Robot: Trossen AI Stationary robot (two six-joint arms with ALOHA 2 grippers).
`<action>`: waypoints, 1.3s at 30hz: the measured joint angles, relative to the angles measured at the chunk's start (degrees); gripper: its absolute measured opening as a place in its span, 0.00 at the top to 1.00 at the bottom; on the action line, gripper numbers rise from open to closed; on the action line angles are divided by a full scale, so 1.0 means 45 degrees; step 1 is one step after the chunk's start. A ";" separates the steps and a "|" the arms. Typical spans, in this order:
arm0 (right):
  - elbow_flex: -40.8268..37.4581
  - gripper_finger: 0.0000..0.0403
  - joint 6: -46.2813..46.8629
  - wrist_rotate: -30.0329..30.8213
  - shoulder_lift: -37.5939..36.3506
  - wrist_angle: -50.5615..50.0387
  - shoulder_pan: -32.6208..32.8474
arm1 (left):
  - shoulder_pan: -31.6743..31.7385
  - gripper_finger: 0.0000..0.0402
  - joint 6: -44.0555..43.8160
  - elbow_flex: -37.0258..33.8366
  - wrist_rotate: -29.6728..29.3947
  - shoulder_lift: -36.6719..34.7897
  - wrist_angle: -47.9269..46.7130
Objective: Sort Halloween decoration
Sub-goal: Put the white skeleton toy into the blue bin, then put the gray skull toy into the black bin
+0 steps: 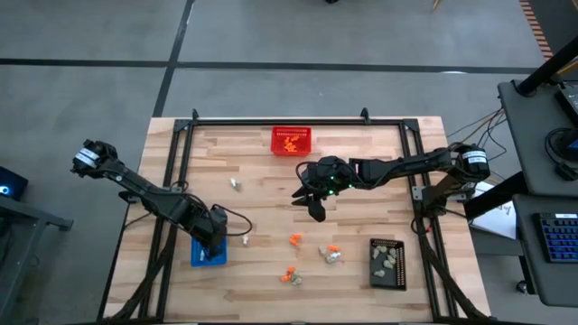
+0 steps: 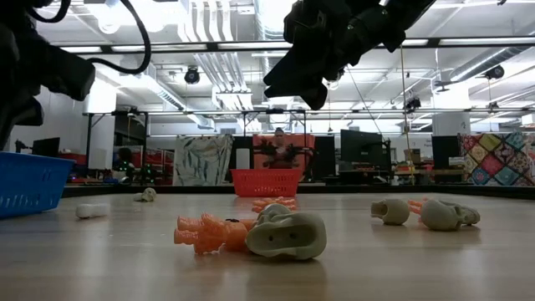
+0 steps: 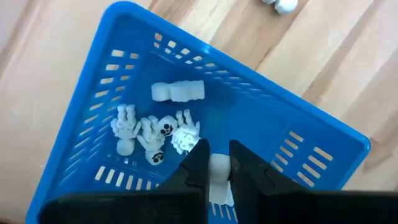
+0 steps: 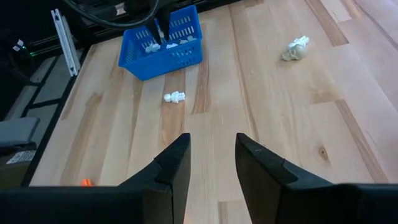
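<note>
My left gripper (image 1: 213, 242) hangs over the blue tray (image 1: 200, 259) near the table's left side, shut on a small white trinket (image 3: 219, 169). Several white skeleton trinkets (image 3: 152, 134) lie in the tray (image 3: 261, 118). My right gripper (image 1: 312, 206) is open and empty, held high above the table's middle (image 4: 211, 155). Loose trinkets lie flat on the wood: white ones (image 1: 236, 184) (image 1: 245, 240), orange ones (image 1: 295, 239) (image 1: 289, 275), and an orange and beige pair (image 1: 331, 255). In the low view an orange figure (image 2: 205, 234) lies against a beige skull (image 2: 288, 236). My left gripper pinches the white trinket (image 3: 219, 167) between its two fingers (image 3: 194, 163), coming from above and pointing down. The trinket is lifted clear, just above the blue tray's floor. Which part of the trinket the fingers have cannot be told.
A red mesh basket (image 1: 291, 140) with orange pieces stands at the table's far edge. A black tray (image 1: 387, 263) with beige pieces lies near the right front corner. A dark metal frame (image 1: 181, 135) runs along the table's sides. Bare wood stretches between the trays.
</note>
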 joint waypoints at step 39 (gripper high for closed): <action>-0.0005 0.72 0.0557 0.0234 0.0000 -0.0008 0.0458 | 0.0029 0.80 0.4107 0.2799 -0.3526 0.0051 -0.0707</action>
